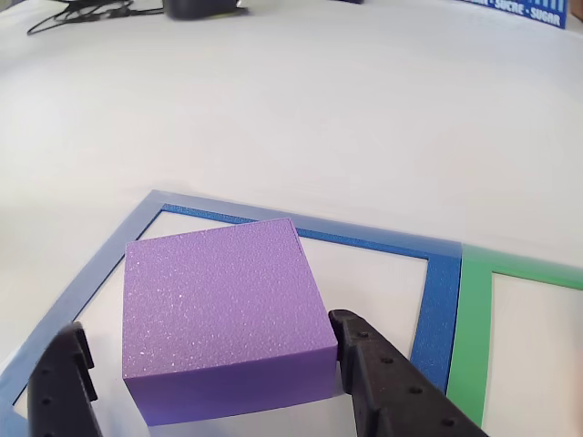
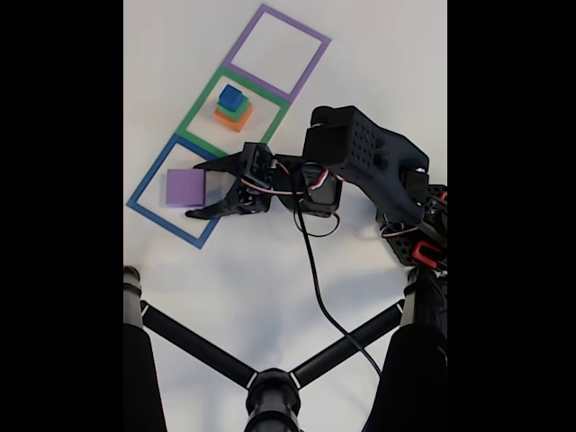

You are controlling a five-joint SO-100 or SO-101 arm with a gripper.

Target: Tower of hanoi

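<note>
The purple block (image 1: 219, 291) lies flat inside the blue tape square (image 1: 437, 300). My gripper (image 1: 206, 325) is open and straddles it. The right finger (image 1: 373, 364) stands close to the block's side, and the left finger (image 1: 59, 382) is a clear gap away. In the fixed view the purple block (image 2: 183, 187) sits between the two black fingers of the gripper (image 2: 193, 191). The orange, green and blue blocks form a stack (image 2: 234, 108) inside the green tape square (image 2: 202, 112), with blue on top, apart from the gripper.
A purple tape square (image 2: 276, 52) lies beyond the green one with nothing in it. The arm's body (image 2: 360, 157) and a black cable (image 2: 315, 270) are to the right. A black tripod-like stand (image 2: 270, 387) crosses the near table.
</note>
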